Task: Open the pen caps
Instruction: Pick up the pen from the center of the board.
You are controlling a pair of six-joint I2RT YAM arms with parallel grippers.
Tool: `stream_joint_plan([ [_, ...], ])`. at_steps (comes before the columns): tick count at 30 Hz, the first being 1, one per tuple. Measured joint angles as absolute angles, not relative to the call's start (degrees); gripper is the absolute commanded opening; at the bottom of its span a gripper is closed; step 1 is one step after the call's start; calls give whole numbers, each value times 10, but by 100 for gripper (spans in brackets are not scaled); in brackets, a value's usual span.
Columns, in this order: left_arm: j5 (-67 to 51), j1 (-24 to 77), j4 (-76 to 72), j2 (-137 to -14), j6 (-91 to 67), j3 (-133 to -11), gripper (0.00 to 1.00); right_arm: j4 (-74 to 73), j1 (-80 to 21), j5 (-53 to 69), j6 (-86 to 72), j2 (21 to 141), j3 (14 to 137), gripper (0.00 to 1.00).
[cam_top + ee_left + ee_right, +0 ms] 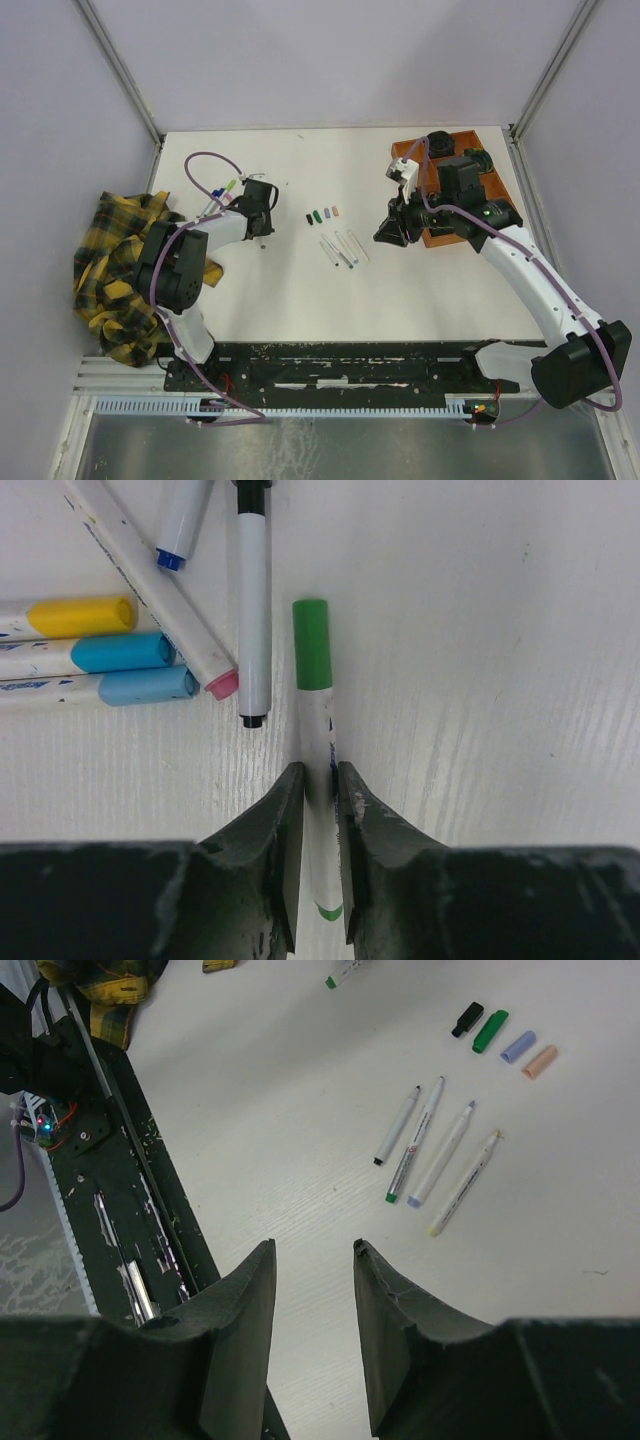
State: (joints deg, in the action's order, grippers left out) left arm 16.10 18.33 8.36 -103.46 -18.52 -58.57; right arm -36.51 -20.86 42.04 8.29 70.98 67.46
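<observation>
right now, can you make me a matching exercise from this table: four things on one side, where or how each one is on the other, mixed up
1 green-capped pen
2 loose caps
3 uncapped pens
4 right gripper

a open, holding nothing
b between the fingers of the left gripper
c short row at mid-table
d side by side, just nearer the arms than the caps

Pairs: 1-b, 2-c, 3-d, 4-a

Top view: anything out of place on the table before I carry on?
Yes: a crumpled yellow plaid cloth lies bunched at the table's left edge, beside the left arm, unrelated to the pens. Nothing else looks spilled or damaged.
</observation>
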Motion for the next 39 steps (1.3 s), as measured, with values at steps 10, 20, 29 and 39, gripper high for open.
stream_joint_plan([
  [10,103,181,71,-1007,-185,-556,3,-356,-208,432,78,710,667,44],
  [20,22,205,39,-769,-204,-417,3,-311,-205,483,47,710,637,44],
  [29,-67,238,-84,-500,-306,-270,3,-223,-202,549,-14,702,584,46],
  [39,-81,309,-215,-351,-407,-198,3,-143,-201,605,-72,689,565,46],
])
